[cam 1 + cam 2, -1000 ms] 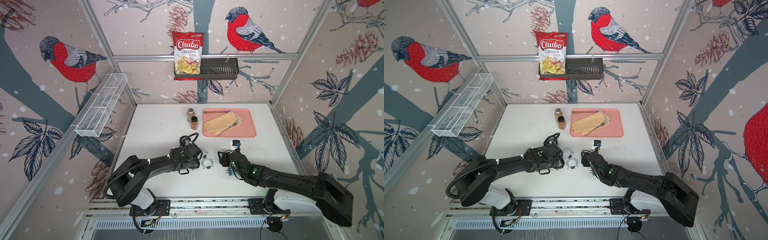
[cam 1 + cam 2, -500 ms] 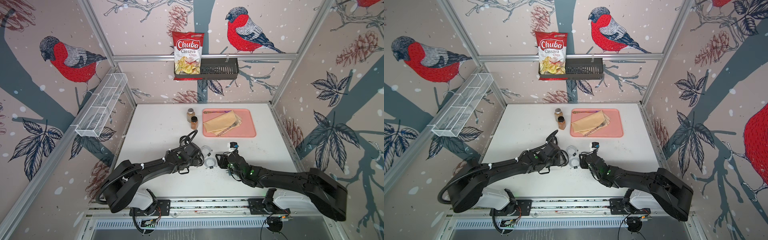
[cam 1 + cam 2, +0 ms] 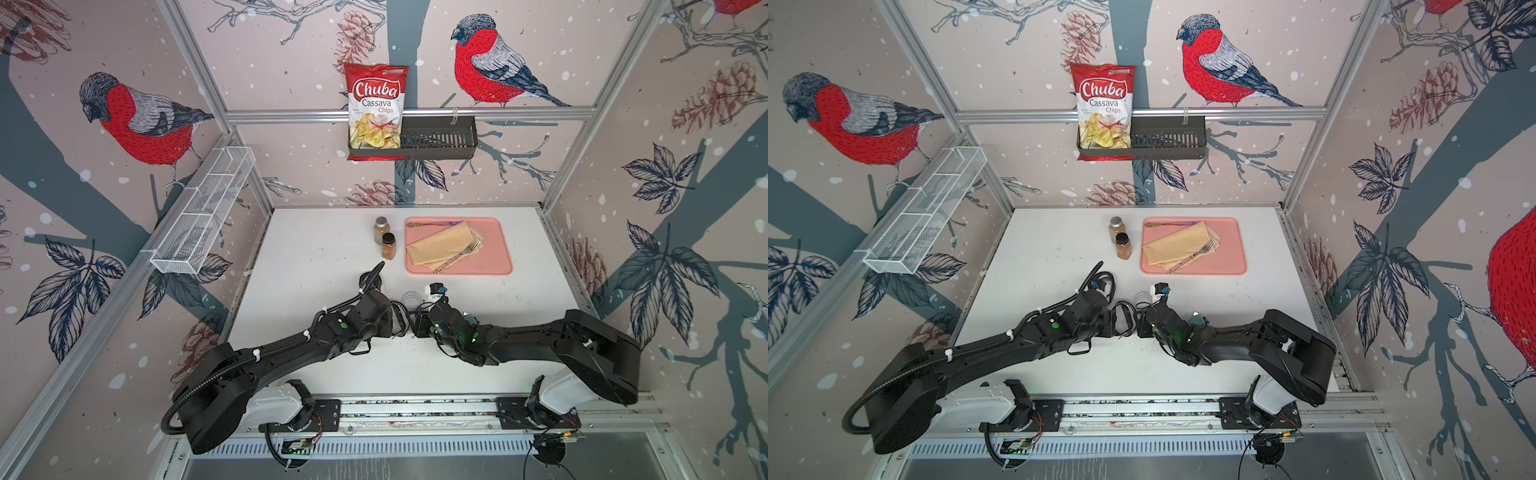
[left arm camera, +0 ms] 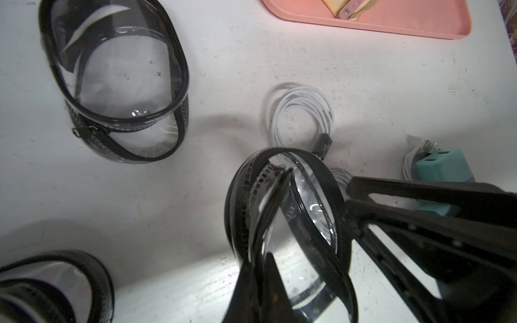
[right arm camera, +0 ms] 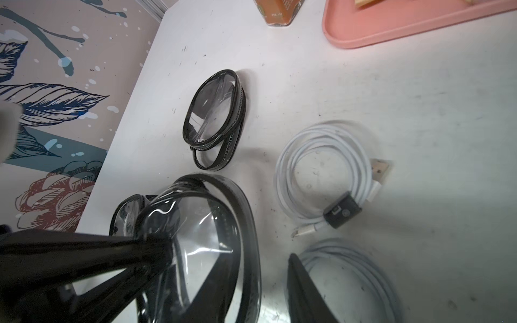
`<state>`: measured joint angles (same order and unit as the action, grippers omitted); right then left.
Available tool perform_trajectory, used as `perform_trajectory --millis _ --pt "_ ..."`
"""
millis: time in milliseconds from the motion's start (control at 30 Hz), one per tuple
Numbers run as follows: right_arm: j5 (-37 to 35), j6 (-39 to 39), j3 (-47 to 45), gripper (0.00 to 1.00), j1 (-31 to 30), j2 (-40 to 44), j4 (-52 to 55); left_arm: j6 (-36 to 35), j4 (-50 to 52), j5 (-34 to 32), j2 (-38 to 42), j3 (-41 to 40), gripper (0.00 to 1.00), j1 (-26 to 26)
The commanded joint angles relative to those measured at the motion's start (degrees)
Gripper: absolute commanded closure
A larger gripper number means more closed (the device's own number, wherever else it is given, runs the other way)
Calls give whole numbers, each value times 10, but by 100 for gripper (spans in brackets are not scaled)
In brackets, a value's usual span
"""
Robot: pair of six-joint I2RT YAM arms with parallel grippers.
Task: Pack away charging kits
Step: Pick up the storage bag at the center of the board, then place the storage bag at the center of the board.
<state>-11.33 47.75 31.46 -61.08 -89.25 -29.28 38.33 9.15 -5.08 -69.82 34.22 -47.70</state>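
- Presently both arms meet tip to tip over the middle of the white counter (image 3: 316, 257), on the near side of the pink tray (image 3: 503, 249).
- Left end effector (image 4: 275, 201) is clenched on a clear, black-rimmed case (image 4: 313, 215). Its fingers pinch the unzipped rim and hold the case on edge with its mouth gaping.
- Right end effector (image 5: 229, 249) is released. Its fingers stand apart astride the opposite rim of that held case, one on the clear-wall side and one outside. A strip of counter shows between the outer finger and the rim.
- Second case (image 5: 214, 117) lies on the counter, apart from the held one, with its zipper partly undone.
- Third case (image 4: 50, 285) sits near the left arm and is only partly in view.
- Coiled white cable (image 5: 362, 176), bound by a black strap, lies just beside the held case.
- Another coil (image 5: 363, 263) lies below the right end effector and is blurred.
- Teal charger (image 4: 444, 170) rests on the counter beside the right end effector's fingers, with a small cable bundle (image 4: 408, 165) touching it.
- Two brown spice jars (image 3: 388, 245) stand just beside the tray, well apart from the kits.
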Motion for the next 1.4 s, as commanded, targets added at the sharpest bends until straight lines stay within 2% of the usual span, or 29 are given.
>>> perform_trajectory --millis 0,133,233,333,433,500,600,667,733,900,1033,1100,1133,1367 --pt "14 0 14 70 0 -20 -20 -16 -33 15 20 -9 96 -1" --pt "22 1 29 80 -2 -40 -20 -21 -46 26 44 -21 94 -1" --pt "20 0 37 100 -4 -46 -13 -21 -46 18 56 -27 89 -1" --pt "14 0 43 100 -7 -50 -6 -17 -32 0 68 -27 77 0" --pt "12 -2 47 100 -10 -52 -5 -5 -5 -36 78 -21 51 0" --pt "9 0 47 100 -13 -52 -6 7 18 -67 84 -16 40 0" --pt "0 0 53 100 -19 -53 1 17 36 -82 94 -10 32 0" --pt "-10 -1 63 100 -23 -57 14 17 37 -67 100 -4 31 0" --pt "-17 -2 71 100 -28 -63 21 24 48 -56 102 8 25 -1" --pt "-35 -7 89 100 -39 -74 38 49 103 -74 104 51 15 0" --pt "-52 -15 97 99 -38 -80 52 71 140 -86 99 76 14 0" --pt "-62 -15 103 83 -36 -83 65 85 159 -100 99 84 14 0" --pt "-63 -15 106 79 -36 -86 70 90 165 -110 101 86 14 0" --pt "-57 -7 111 73 -31 -90 77 86 159 -105 96 83 14 11"
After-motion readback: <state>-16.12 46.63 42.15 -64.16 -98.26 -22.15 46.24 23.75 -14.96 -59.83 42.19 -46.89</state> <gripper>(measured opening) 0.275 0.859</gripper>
